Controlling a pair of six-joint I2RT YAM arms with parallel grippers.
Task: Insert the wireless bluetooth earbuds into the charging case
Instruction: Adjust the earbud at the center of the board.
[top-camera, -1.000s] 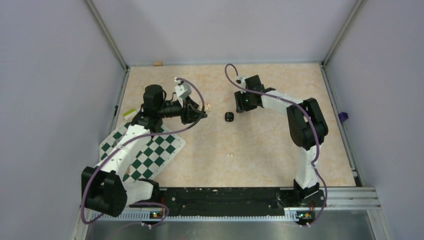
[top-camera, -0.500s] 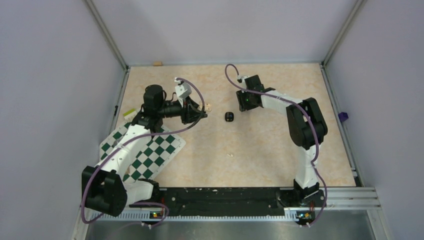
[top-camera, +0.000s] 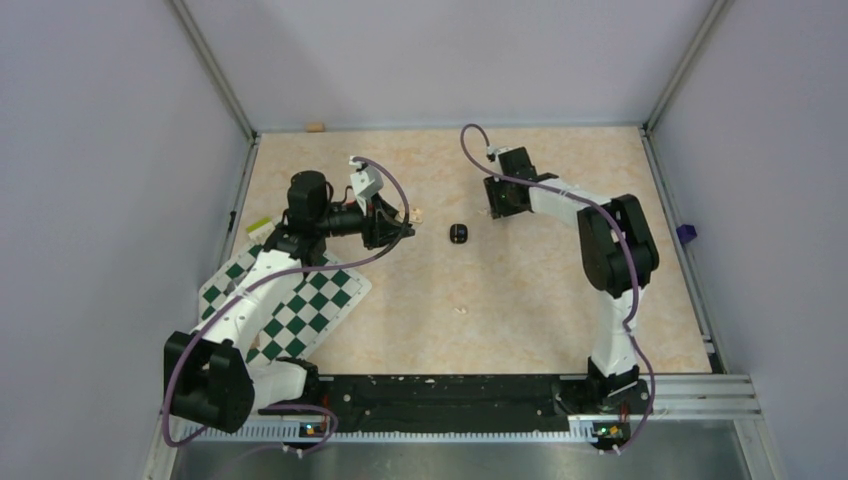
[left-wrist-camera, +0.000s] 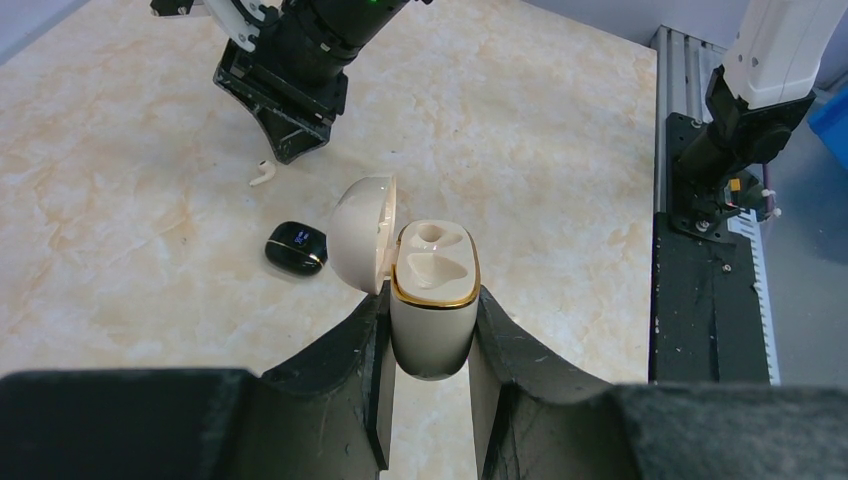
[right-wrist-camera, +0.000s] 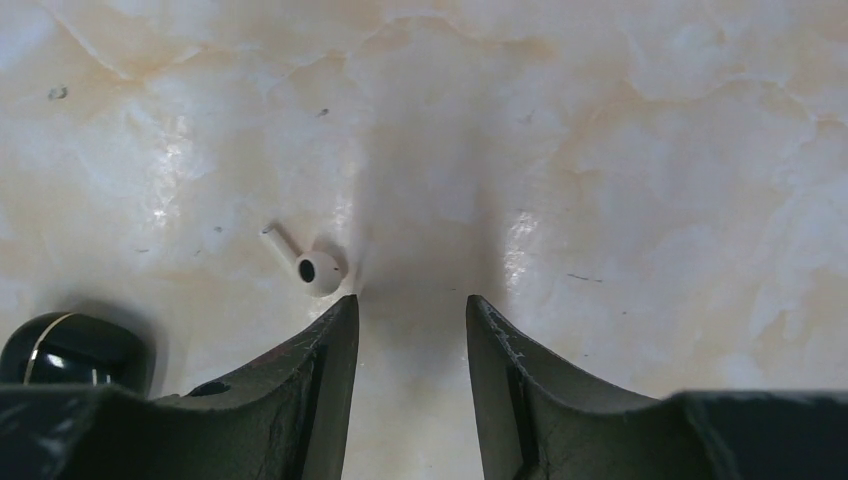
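We see the left gripper pinching the charging case by its lower half, one finger on each side. The case is up off the table and stands nearly upright, with its lid swung back. The two little hollows inside have nothing in them, and a thin gold rim runs round them. From above, the case sits at the tip of the left gripper, left of the middle of the table.

The right gripper is down close to the table with its fingers spread apart — nothing is between them. A white earbud with a short stem lies flat on the table just beside the tip of one finger, outside the gap; we cannot tell if they touch. In the left wrist view the white earbud lies right by the tips of the right gripper; from above, the right gripper is right of the middle, toward the far side.

A shiny black piece lies on the table between the two grippers, near the earbud but apart from it. Up close the black piece shows a small blue glint.

A green and white chequered mat lies at the near left, partly under the left arm; the other white earbud lies near the middle of the table.
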